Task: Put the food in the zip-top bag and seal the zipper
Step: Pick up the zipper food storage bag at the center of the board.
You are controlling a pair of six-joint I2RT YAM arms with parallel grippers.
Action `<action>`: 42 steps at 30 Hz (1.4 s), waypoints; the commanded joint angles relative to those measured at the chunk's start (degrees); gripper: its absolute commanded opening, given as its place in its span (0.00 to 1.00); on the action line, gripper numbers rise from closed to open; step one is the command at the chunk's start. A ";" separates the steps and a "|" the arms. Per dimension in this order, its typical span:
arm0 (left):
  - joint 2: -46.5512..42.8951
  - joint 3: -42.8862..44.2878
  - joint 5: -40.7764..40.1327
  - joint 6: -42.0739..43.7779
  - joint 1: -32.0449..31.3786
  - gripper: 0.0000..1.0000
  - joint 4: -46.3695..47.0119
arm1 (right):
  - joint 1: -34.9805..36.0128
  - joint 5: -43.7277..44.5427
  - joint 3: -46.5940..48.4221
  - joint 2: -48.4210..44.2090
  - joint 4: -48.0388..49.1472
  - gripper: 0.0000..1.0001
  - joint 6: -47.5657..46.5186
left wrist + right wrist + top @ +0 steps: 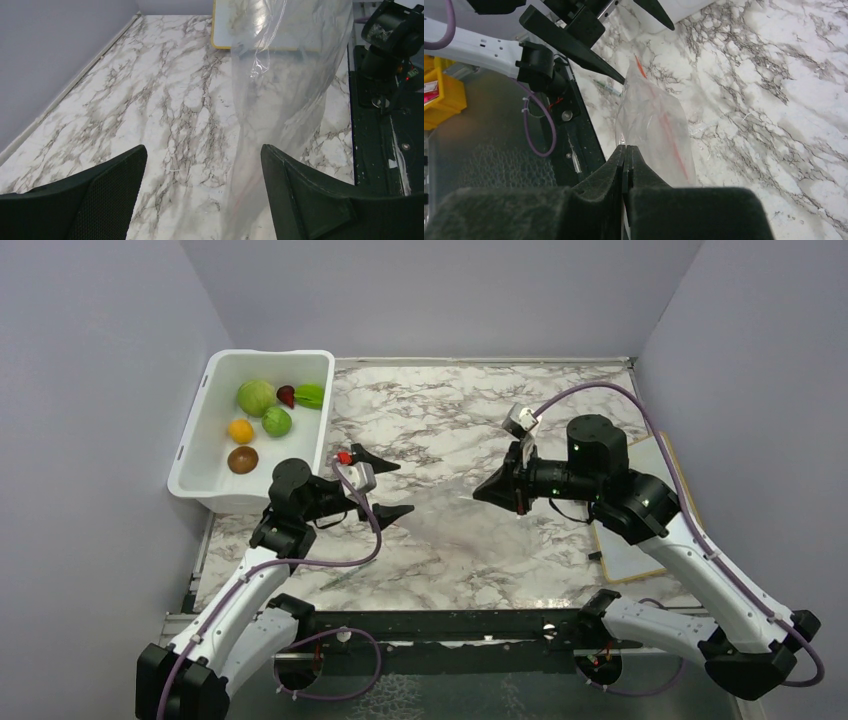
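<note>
The food lies in the white tub (190, 455) at the back left: a pale green cabbage (256, 397), a green fruit (277, 421), an orange (240, 430), a brown piece (242, 459) and a dark red piece (286, 395). My right gripper (626, 150) is shut on one end of the clear zip-top bag (654, 125) and holds it above the marble table. The zipper (671, 137) runs along the bag as a thin red line. My left gripper (397, 487) stands open facing the bag (290, 75), and the bag's far end reaches just in front of its fingers (574, 47).
A white board with a yellow edge (640, 530) lies at the right side of the table, behind the right arm. The dark base rail (450, 625) runs along the near edge. Grey walls close in the left, back and right.
</note>
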 commanded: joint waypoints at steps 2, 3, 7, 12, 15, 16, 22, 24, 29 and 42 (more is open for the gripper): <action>1.66 2.37 7.38 5.45 -0.46 0.78 -3.98 | 0.05 -3.95 1.43 -0.09 -0.84 0.01 -2.38; 1.87 2.29 7.85 5.47 -0.52 0.73 -4.04 | 0.05 -3.91 1.51 0.10 -0.70 0.01 -2.53; 2.52 2.17 9.90 5.43 -0.72 0.56 -4.13 | 0.05 -3.36 1.60 0.50 0.06 0.01 -2.93; 3.10 1.62 10.88 5.58 -1.88 0.48 -4.14 | 0.05 -3.08 1.41 0.70 1.83 0.01 -2.91; 3.76 1.54 11.42 4.99 -2.35 0.47 -4.11 | 0.01 -3.65 1.25 0.49 3.61 0.01 -2.20; 4.04 1.71 11.94 4.95 -2.49 0.47 -4.12 | 0.05 -4.61 1.09 0.18 4.78 0.01 -1.84; 4.12 2.77 13.11 5.92 -2.59 0.07 -4.62 | 0.05 -1.12 1.55 -1.25 7.00 0.01 -0.85; 4.02 3.61 12.96 5.39 -2.60 0.00 -5.02 | 0.04 3.48 1.35 -1.44 7.04 0.01 -0.56; 3.90 5.52 12.13 -0.99 -2.68 0.00 -3.75 | 0.05 11.34 -1.33 -3.26 9.34 0.12 0.48; 5.56 10.30 -3.64 -22.19 -2.67 0.00 -2.98 | 0.05 14.36 -6.91 -8.68 16.31 0.48 3.00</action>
